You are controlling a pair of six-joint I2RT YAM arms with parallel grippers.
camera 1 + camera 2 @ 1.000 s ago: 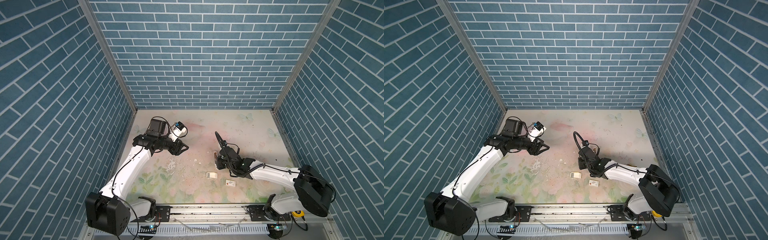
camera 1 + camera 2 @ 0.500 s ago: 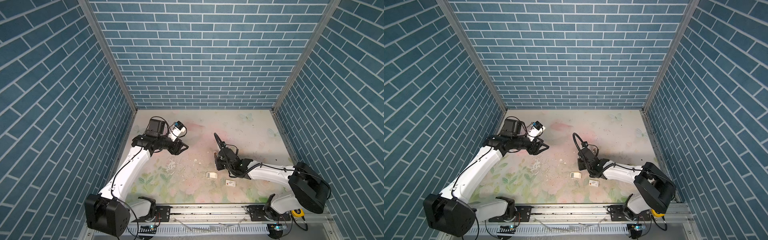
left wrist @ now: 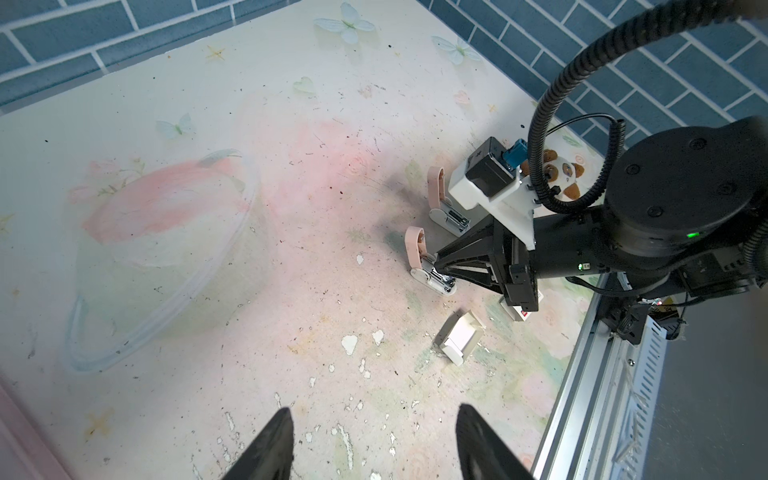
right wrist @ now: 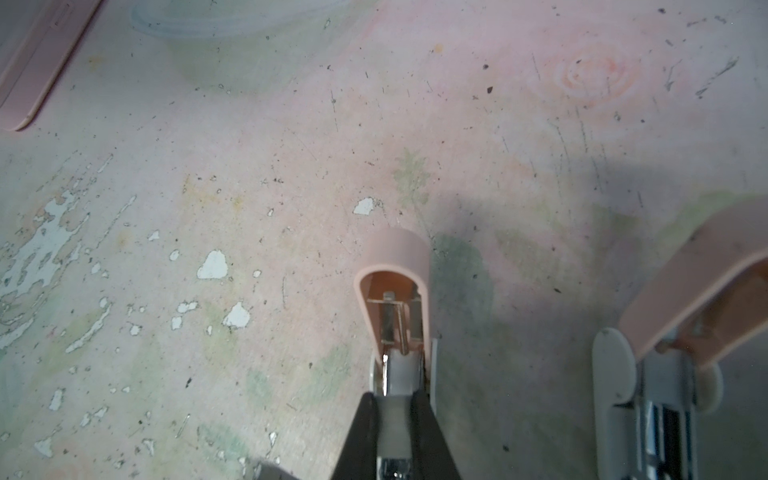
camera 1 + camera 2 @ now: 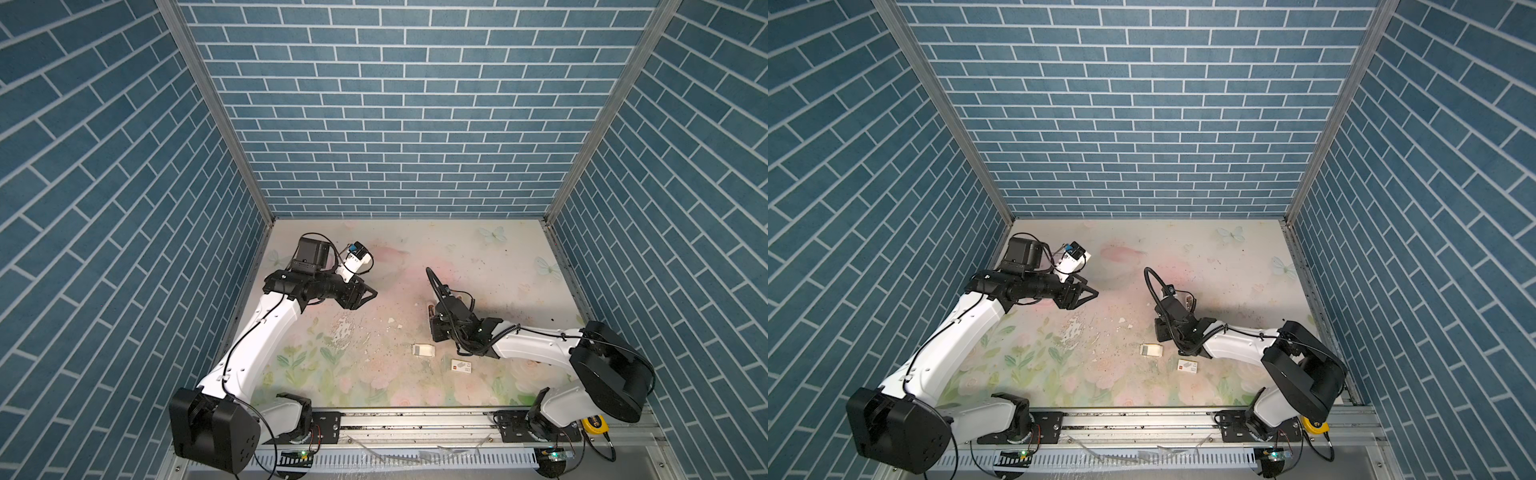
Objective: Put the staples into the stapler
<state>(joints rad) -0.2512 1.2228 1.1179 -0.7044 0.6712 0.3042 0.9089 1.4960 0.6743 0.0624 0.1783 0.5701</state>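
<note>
We see the left arm (image 5: 266,332) rise from its base at the near left corner, slant up over the counter (image 5: 415,249), then bend so the forearm runs level toward the middle. Its left end effector (image 5: 365,295) hangs above the counter with the jaws apart and nothing between them. The left wrist view shows the two dark fingertips (image 3: 282,436) well apart over bare, scuffed surface.

The right arm (image 5: 532,345) lies low from the near right corner and reaches toward the middle, with its wrist close to the counter. The right end effector (image 4: 395,403) is clamped on a small strip of staples at the open stapler (image 4: 392,257), a black finger pressed against each side of the strip. The stapler's pink lid is swung up and shows the metal parts inside. Its white base appears to sit on the counter. A second stapler (image 4: 685,291), also with its pink lid raised, stands just beside it.

The staples' cream-white tray lies on the counter, nearer the front rail than the right end effector and close to it, untouched by either arm. A flat white card sleeve (image 5: 461,366) with a red mark lies just beside the tray.
</note>
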